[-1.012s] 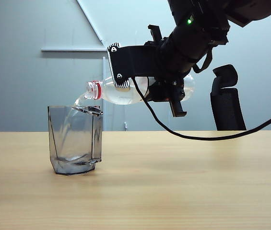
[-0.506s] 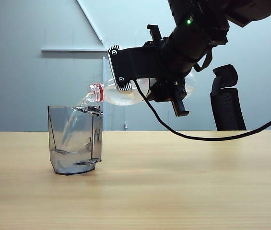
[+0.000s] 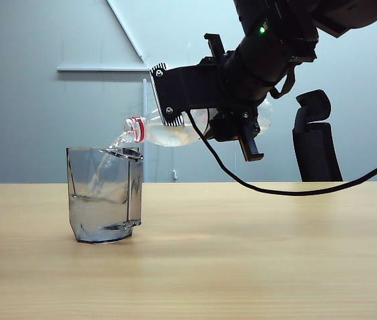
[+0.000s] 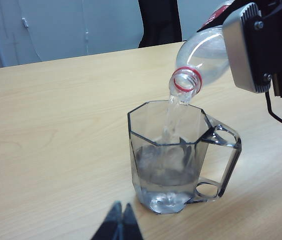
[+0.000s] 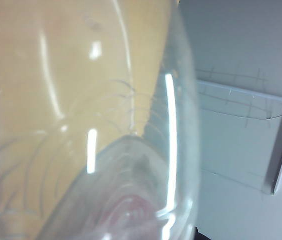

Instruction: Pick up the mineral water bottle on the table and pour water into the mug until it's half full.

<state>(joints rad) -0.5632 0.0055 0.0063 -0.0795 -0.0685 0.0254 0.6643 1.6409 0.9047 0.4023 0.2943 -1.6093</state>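
A: Which way does the mineral water bottle (image 3: 168,128) point?

B: Its long axis is near level, mouth toward nine o'clock and dipped slightly, over the mug (image 3: 105,195) on the table (image 3: 241,253).

A: Looks?

B: Clear, red neck ring; water (image 4: 173,112) streams out. The label's writing can't be read.

A: Grippers?

B: Right gripper (image 3: 205,110) clamps the bottle's body, jaws partly closed. Left gripper (image 4: 120,222), fingertips together, holds nothing, beside the mug.

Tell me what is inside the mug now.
The mug holds clear water, under half full, with a stream falling from the bottle in the right tool. The bottom is blurred by ripples.
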